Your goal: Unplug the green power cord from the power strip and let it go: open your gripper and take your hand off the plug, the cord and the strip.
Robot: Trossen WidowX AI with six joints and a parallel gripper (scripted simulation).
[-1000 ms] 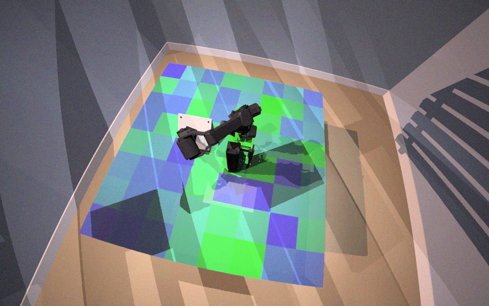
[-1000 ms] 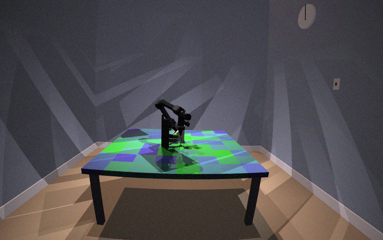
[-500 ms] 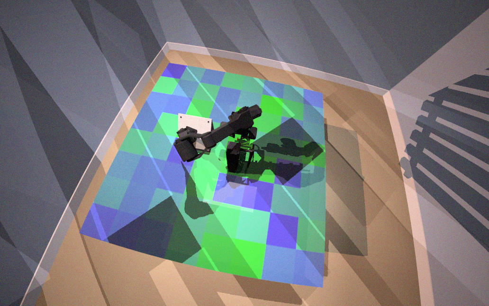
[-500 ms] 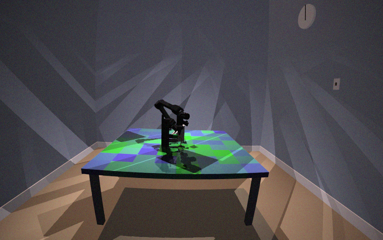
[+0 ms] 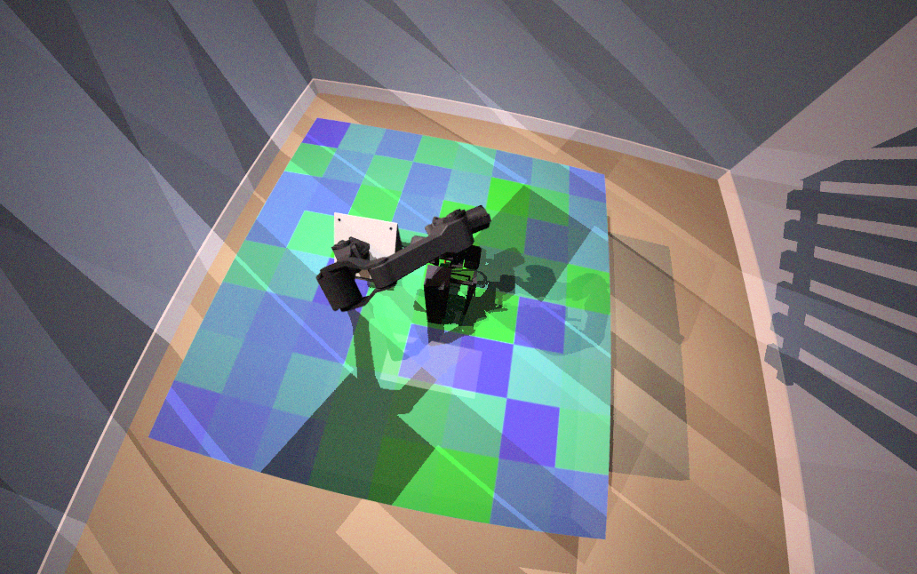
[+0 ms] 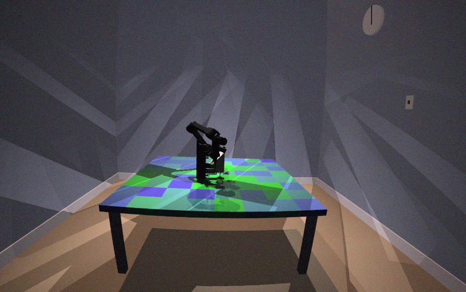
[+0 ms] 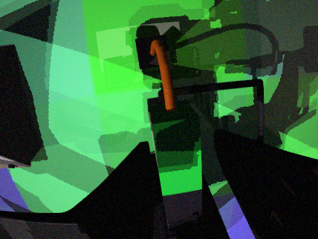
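In the wrist view my gripper [image 7: 182, 144] is open, one black finger at each side of a dark green block [image 7: 180, 182]. The block looks like the plug. Narrow gaps show beside it, so the fingers stand around it without visibly pressing on it. An orange cord [image 7: 166, 82] runs from the block's far end to a small dark box. In the exterior view the gripper [image 6: 215, 163] points down low over the table. The arm and shadow hide most of it in the top view. I cannot make out the strip or whether the plug is seated.
A tall black box [image 5: 437, 298] [image 6: 201, 162] stands close beside the hand. A white panel [image 5: 365, 230] stands behind the arm. A thin black frame [image 7: 223, 86] reaches out to the right of the block. A dark slab [image 7: 18, 107] is at the wrist view's left.
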